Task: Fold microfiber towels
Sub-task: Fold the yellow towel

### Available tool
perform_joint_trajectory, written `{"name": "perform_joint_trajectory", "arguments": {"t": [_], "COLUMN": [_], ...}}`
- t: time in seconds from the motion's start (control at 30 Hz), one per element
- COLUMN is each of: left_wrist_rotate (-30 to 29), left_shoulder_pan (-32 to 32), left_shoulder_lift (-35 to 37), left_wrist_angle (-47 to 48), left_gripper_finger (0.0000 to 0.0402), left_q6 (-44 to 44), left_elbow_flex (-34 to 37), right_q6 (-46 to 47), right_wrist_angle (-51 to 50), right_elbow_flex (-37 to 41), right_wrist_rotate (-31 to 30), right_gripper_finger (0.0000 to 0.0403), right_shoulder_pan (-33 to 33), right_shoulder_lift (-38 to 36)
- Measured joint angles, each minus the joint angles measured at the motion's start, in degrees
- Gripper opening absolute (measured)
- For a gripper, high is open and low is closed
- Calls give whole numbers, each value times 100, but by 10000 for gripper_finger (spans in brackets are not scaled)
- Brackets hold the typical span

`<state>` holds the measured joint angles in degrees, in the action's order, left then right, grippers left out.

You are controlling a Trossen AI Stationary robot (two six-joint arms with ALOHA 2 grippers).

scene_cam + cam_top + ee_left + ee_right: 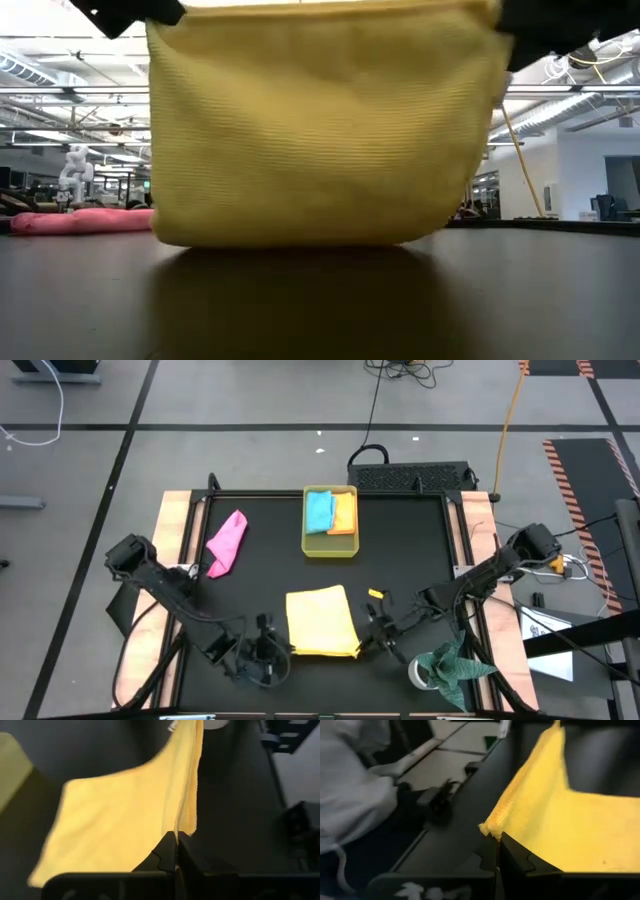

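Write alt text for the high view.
Seen from above, both grippers, left and right, pinch the near corners of a yellow towel on the black table. Behind it, a yellow tray holds blue and orange towels; a pink towel lies left.

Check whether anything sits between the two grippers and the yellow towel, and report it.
Nothing visible does. The left gripper and the right gripper are each already shut on an edge of the yellow towel, holding it up off the table. The pink towel and the tray lie well clear.
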<state>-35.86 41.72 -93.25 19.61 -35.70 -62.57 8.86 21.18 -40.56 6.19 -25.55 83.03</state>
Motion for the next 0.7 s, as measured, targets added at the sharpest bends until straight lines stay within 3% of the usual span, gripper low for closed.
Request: {"name": "perform_joint_trajectory", "arguments": {"t": [0.37,0.5,0.7], "left_wrist_rotate": [-1253,-1286,-1237], "left_shoulder_pan": [-447,-838,-1307], "left_shoulder_lift": [0,-43,-55], "left_wrist_angle": [1369,1763,1360], "left_gripper_finger": [11,5,8], "left_q6": [-459,-686,-718], "left_elbow_flex": [9,77,679], "right_q6": [-80,-71,24], "right_wrist_angle": [-396,-449,-68], "right_elbow_flex": [0,22,375], "right_wrist_rotate": [-2163,-2267,-2265], "right_gripper_finger": [0,0,0], "right_shoulder_pan": [596,958,1376], "right_shoulder_lift": [-53,47,306]}}
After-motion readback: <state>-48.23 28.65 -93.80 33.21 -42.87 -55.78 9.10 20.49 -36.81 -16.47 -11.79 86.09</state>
